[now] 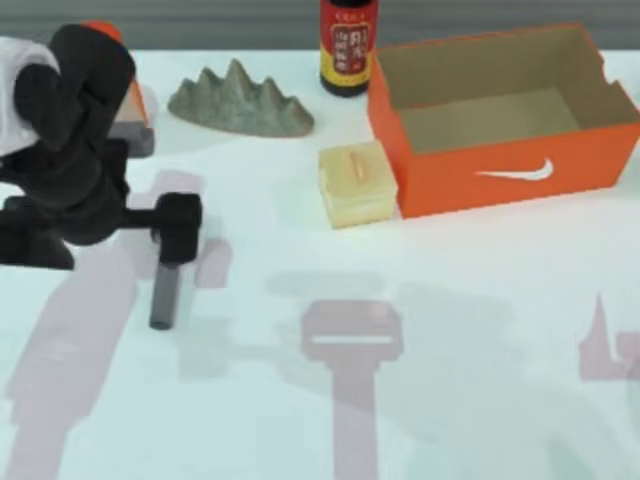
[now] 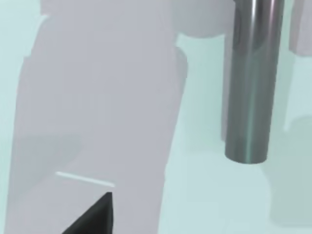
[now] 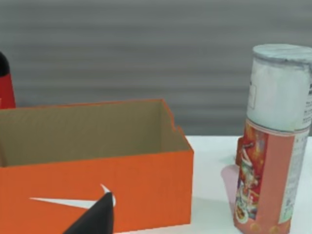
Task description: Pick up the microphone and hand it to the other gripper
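Left gripper [image 1: 176, 232] open by the microphone near the table's left edge.
The small microphone's slim grey metal handle [image 1: 163, 296] lies below the black claw on the pale table [image 1: 450, 340]; the right gripper's [image 3: 95, 217] state cannot be told.

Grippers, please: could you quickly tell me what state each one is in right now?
Left gripper: at the top view's left, open by the microphone, holding nothing.
Right gripper: outside the top view; open or closed cannot be told.
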Motion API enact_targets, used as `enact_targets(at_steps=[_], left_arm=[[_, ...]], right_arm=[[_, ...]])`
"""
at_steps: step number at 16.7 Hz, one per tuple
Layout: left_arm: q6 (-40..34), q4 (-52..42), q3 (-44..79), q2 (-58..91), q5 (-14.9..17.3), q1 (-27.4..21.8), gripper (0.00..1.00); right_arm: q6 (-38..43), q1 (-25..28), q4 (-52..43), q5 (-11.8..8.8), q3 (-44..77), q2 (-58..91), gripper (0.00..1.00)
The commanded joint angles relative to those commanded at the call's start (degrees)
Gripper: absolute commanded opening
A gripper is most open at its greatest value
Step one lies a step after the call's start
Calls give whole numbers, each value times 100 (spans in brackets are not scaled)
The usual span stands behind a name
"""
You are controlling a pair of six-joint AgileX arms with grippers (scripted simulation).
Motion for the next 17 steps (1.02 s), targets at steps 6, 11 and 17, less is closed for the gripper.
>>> enact_targets(at_steps=[6, 11, 17], left_arm=[[-119, -333, 574, 740, -3, -131, 100], [-104, -231, 515, 791, -1, -106, 100], [-73, 1216, 8, 1654, 7, -98, 100]], right_arm=[[0, 0, 0, 0, 0, 0, 100], [0, 0, 0, 0, 0, 0, 100], [0, 0, 0, 0, 0, 0, 100]])
